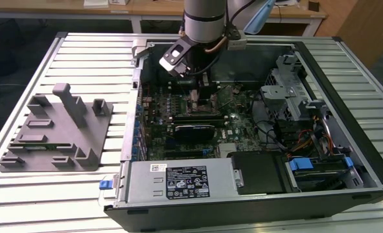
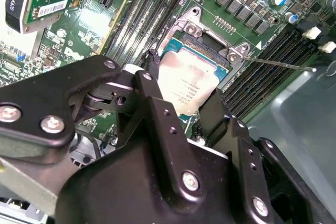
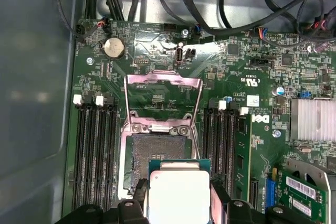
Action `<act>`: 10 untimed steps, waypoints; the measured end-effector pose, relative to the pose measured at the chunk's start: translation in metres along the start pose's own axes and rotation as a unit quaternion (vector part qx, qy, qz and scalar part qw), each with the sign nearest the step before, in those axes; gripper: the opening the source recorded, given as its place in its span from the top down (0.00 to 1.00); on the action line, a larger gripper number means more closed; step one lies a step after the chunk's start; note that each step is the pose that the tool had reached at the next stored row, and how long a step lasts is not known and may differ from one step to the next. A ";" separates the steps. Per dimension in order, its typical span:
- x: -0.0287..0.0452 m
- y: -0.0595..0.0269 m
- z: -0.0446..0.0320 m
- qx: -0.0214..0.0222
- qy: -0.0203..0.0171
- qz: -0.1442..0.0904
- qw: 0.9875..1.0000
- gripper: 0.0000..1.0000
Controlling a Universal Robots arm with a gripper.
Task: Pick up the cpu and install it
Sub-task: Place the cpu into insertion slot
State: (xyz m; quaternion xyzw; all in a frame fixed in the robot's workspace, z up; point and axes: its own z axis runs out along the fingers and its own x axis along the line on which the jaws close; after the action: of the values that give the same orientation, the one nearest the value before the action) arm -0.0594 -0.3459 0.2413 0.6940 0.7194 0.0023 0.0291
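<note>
Our gripper [image 3: 178,205] is clenched on the cpu [image 3: 176,190] and holds it flat just over the open socket [image 3: 140,156], probably so that it seats squarely.

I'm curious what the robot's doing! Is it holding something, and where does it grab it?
The end effector holds the cpu by two opposite edges, above the socket.
</note>
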 end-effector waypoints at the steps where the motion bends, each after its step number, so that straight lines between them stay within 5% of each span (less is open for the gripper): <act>1: 0.0000 0.0002 0.0006 0.000 0.000 0.000 1.000 0.46; 10: 0.0004 0.0000 0.0074 -0.006 0.000 0.000 1.000 0.46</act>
State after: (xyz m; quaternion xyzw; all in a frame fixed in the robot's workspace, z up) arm -0.0591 -0.3458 0.2339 0.6941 0.7191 0.0064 0.0335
